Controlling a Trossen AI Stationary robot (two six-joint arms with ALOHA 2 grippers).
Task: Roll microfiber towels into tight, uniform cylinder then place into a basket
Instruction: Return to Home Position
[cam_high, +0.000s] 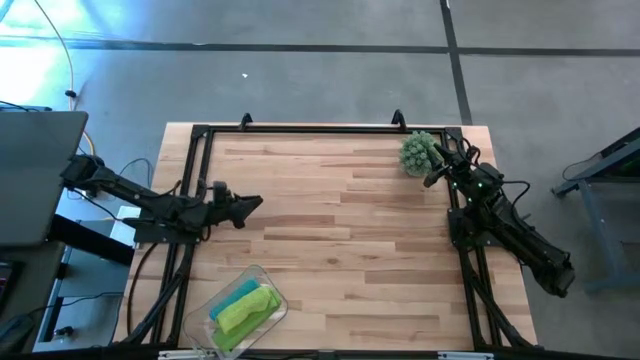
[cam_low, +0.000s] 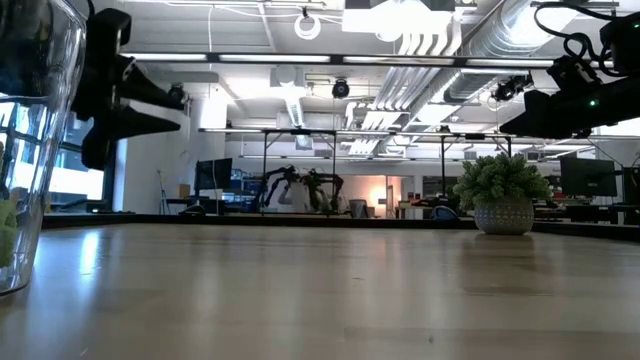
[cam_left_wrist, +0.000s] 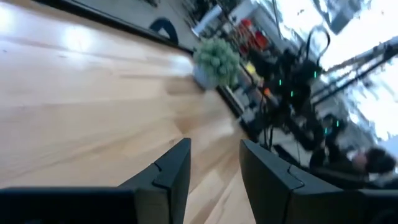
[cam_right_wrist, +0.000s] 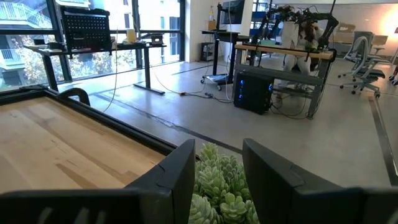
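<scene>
We are looking at two matte black arms, the left arm (cam_high: 150, 205) and the right arm (cam_high: 520, 240), each built of boxy, angular segments linked by rounded joints. Thin black cables (cam_low: 572, 22) are looping loose over the right arm's wrist, and a small green light (cam_low: 592, 101) is glowing on its housing. The left gripper (cam_left_wrist: 214, 146) and the right gripper (cam_right_wrist: 217, 152) are showing the same dark fingers (cam_left_wrist: 168, 177): broad, flat blades with bevelled tips and a stepped notch along the inner edge.
</scene>
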